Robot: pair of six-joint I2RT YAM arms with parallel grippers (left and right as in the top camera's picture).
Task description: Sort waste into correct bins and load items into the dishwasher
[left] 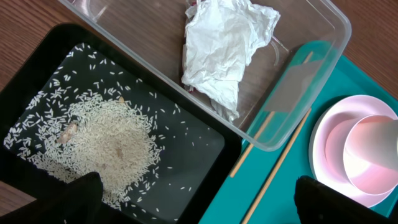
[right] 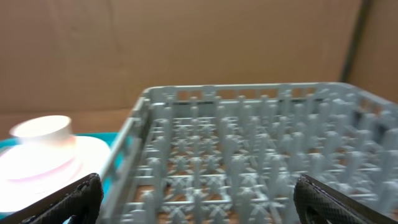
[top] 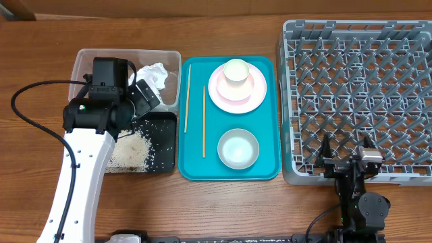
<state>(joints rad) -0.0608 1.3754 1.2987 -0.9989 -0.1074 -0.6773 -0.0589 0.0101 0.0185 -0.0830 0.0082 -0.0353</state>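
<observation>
A crumpled white tissue (top: 154, 74) (left: 224, 50) lies in the clear tub (top: 88, 61) (left: 298, 106); only a reddish sliver shows at its edge. Rice (top: 131, 152) (left: 106, 140) lies piled in the black tray (top: 165, 145) (left: 205, 143). My left gripper (top: 143, 101) (left: 199, 202) is open and empty, above the black tray's right edge. Two chopsticks (top: 204, 121) (left: 280, 162), a pink plate (top: 236, 98) (left: 329, 137) bearing a small white cup (top: 236, 70) (left: 373, 149), and a pale bowl (top: 238, 148) lie on the teal tray. My right gripper (top: 345, 145) (right: 199, 202) is open and empty at the grey rack's (top: 358, 88) (right: 249, 143) front edge.
The flat teal tray (top: 270, 135) sits between the bins and the rack. The left arm's cable (top: 27, 101) loops over the wooden table at the left. The plate and cup show at the left of the right wrist view (right: 50, 162).
</observation>
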